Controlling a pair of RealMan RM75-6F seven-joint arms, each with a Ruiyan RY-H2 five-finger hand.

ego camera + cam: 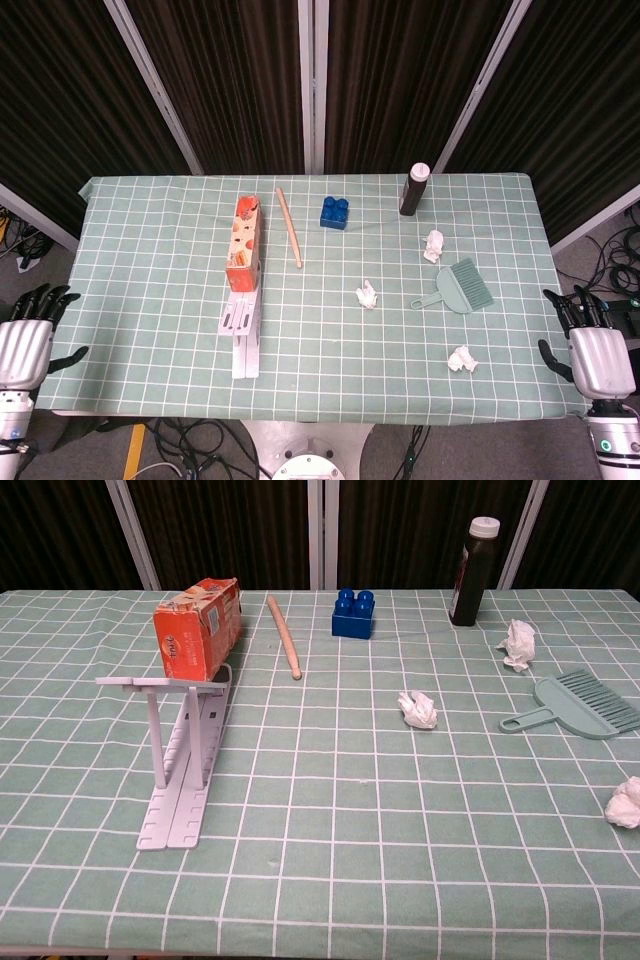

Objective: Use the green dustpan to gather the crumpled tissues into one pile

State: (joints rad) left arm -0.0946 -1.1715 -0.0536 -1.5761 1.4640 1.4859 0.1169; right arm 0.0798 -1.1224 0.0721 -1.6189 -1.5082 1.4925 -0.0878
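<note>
Green dustpan [466, 285] lay near the surface's right edge among three crumpled tissues [367, 294]. Right hand [595, 352], fingers released and empty, should grasp its handle first.

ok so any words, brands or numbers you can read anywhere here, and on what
None can be read for certain.
Orange carton: white print on its end face, too blurred to read.
Dark bottle: no readable label.
Green dustpan, blue block, white rack: no text visible.
</note>
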